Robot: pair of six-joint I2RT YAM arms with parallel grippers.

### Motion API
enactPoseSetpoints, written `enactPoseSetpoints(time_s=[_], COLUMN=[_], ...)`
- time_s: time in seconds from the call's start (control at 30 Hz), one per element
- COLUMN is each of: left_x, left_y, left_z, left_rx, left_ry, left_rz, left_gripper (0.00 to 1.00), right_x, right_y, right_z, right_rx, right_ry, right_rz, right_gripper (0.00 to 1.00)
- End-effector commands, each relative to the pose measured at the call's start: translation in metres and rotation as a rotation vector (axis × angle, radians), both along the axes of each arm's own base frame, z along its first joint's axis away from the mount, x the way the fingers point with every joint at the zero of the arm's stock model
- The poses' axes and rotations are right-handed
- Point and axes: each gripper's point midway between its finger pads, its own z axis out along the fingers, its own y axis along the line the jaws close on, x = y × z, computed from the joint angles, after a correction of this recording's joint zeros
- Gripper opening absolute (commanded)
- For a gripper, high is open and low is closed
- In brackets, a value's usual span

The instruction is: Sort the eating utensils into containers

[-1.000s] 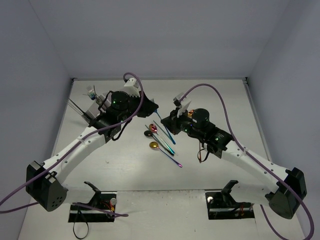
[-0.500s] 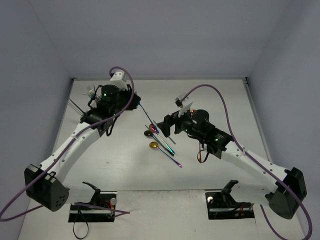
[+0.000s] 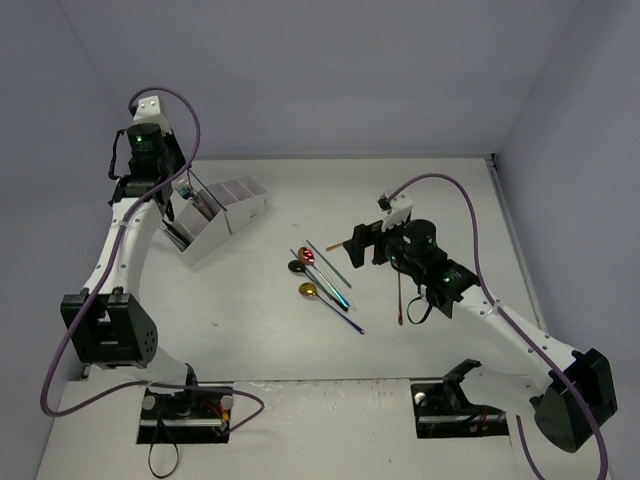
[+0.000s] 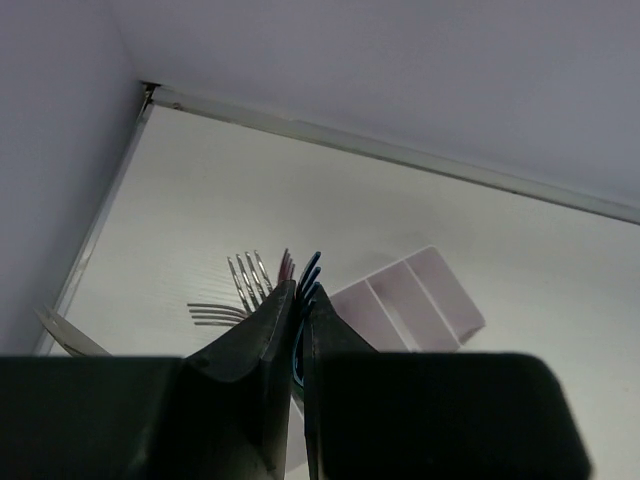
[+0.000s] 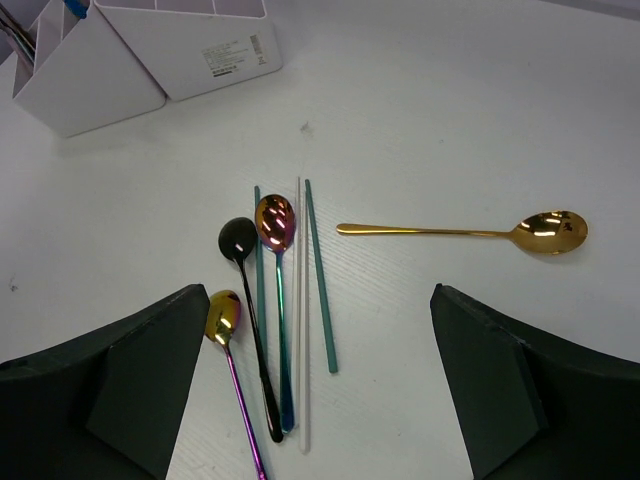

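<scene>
My left gripper (image 4: pixel 298 290) is raised at the back left, above the white containers (image 3: pixel 228 222), and is shut on a blue fork (image 4: pixel 311 268) whose tines stick out past the fingertips. Silver fork tines (image 4: pixel 245 275) show just beyond it in the left wrist view. My right gripper (image 5: pixel 320 390) hangs open over the loose eating utensils. These are a black spoon (image 5: pixel 238 240), a rainbow spoon (image 5: pixel 275 222), a gold-and-purple spoon (image 5: pixel 223 315), two teal sticks (image 5: pixel 320 280), a pale stick (image 5: pixel 300 330) and a gold spoon (image 5: pixel 460 232) lying apart to the right.
The caddy (image 5: pixel 150 50) stands tilted at the back left with several utensils in its leftmost compartment (image 3: pixel 187 192). Grey walls close the table at the back and both sides. The gold spoon (image 3: pixel 401 295) lies beneath the right gripper.
The left arm has swung from the table's middle back to the left with the blue fork, uncovering the caddy. The right gripper's jaws have opened and it has drawn back to the right.
</scene>
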Motion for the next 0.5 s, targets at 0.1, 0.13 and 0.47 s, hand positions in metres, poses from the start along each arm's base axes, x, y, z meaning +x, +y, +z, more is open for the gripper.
enactPoseSetpoints(time_s=[0.1,0.13,0.47], left_x=[0.023,0.023,0.018], left_y=[0.032,0.034,0.045], left_z=[0.015,0.015,0.049], left_rx=[0.095,0.101,0.116], left_ry=[-0.048,-0.051,-0.125], left_rz=[0.043,0.043,0.063], left_gripper=[0.0,0.0,0.0], right_x=[0.001,0.001,0.001], right_y=[0.002,0.002,0.005], right_z=[0.019,0.018,0.015], right_rx=[0.025,0.025,0.032], right_ry=[-0.067,-0.065,-0.047], right_rz=[0.01,0.01,0.018], right_gripper=[0.91,0.91,0.91])
